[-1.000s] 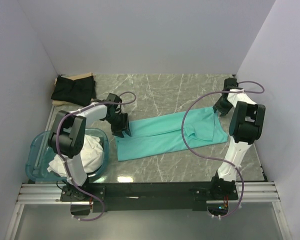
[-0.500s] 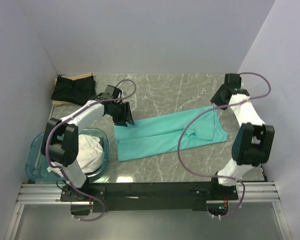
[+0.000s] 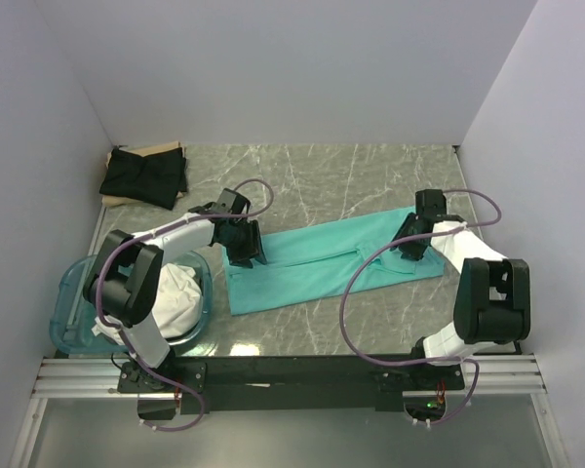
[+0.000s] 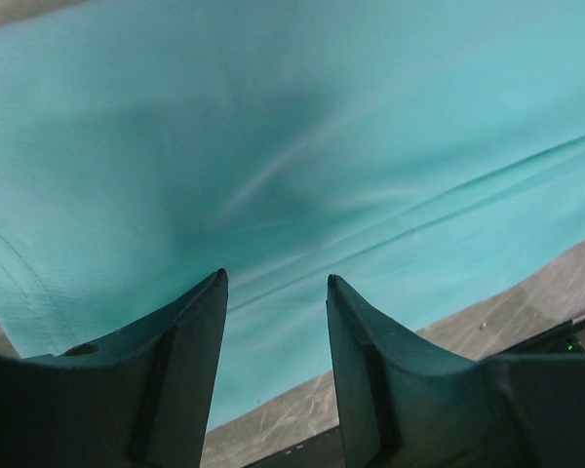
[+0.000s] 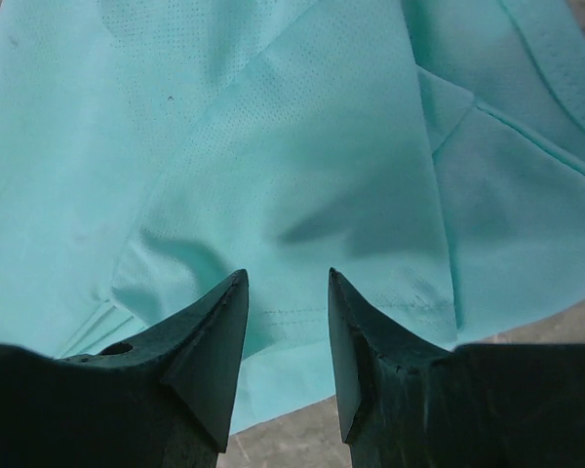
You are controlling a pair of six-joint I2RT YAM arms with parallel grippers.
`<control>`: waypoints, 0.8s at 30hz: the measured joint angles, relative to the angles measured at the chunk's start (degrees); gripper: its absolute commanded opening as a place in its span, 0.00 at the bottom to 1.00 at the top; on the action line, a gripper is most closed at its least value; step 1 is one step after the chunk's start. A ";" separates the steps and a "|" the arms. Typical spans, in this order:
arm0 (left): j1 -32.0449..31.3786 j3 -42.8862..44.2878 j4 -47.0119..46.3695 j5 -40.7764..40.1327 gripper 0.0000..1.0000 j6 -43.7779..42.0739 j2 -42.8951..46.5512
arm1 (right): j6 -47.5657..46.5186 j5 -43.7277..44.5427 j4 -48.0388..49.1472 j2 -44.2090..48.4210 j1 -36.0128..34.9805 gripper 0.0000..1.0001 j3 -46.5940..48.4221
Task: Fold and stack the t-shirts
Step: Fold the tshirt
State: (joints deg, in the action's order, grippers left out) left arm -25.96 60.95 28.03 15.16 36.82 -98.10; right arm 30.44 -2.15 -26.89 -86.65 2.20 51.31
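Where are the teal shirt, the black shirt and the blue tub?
teal shirt [image 3: 292,278], top view, its middle.
black shirt [image 3: 141,177], top view, its centre.
blue tub [image 3: 62,297], top view, its left rim.

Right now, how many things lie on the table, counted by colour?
Mint-teal cloth t-shirt: 1
Black folded cloth shirt: 1
White cloth heap: 1 (single shirts cannot be told apart)
Translucent blue plastic tub: 1
Tan cardboard sheet: 1
Total: 5
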 measured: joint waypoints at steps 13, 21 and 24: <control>0.15 -2.56 -3.39 -1.42 0.51 0.42 -1.16 | 0.20 0.39 2.67 -10.36 -0.20 0.45 4.50; 0.07 -3.37 -3.23 5.25 0.49 0.26 -1.90 | 0.02 1.95 -2.47 -22.97 -0.46 0.45 21.51; -0.61 -3.50 -3.39 8.13 0.49 0.04 -2.29 | -0.63 2.73 -5.44 -27.39 -0.57 0.45 28.17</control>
State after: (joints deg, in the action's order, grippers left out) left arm -26.57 57.45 24.64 23.29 36.86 -100.40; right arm 29.80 0.58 -32.34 -114.04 1.63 79.48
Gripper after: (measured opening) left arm 0.492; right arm 0.451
